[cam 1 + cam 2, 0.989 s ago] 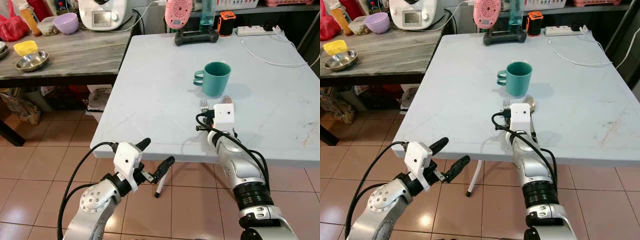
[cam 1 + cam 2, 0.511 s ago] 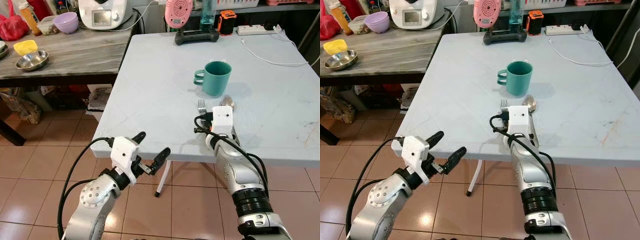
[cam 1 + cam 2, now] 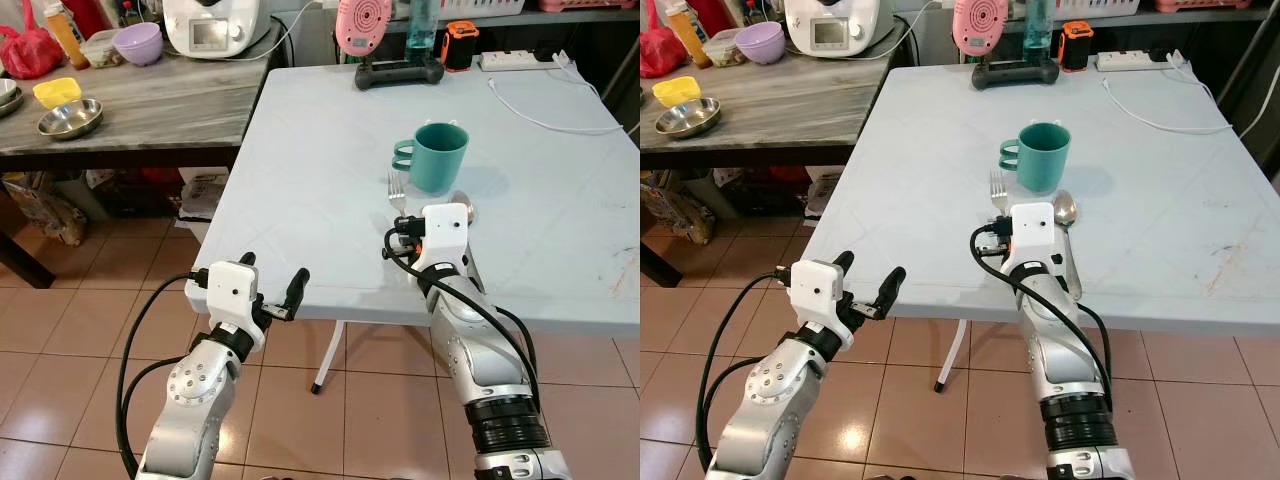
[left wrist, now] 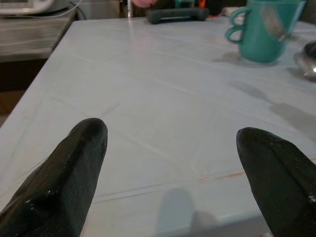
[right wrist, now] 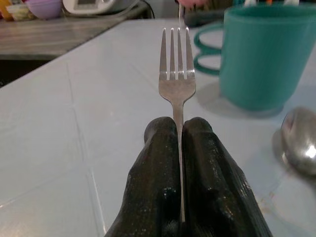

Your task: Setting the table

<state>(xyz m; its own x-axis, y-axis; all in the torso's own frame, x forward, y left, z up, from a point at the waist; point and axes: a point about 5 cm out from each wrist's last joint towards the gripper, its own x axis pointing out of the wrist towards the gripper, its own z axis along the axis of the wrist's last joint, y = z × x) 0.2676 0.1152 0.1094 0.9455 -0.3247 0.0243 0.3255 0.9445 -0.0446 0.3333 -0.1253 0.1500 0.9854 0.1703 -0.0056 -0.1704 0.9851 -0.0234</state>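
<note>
Centre of frame, right gripper (image 5: 180,129) pinches the fork (image 5: 177,74) by its handle — light, stiff, slippery steel; left gripper (image 3: 270,285) wide.

I see a teal mug (image 3: 436,156) on a pale grey-blue tabletop (image 3: 320,190), silver fork (image 5: 177,86) and spoon (image 5: 299,139), black fingers (image 5: 197,163) on my right end effector (image 5: 178,129), a grey wood-grain side tabletop (image 3: 150,110), a purple bowl (image 3: 139,43), and terracotta floor tiles (image 3: 70,330).
</note>
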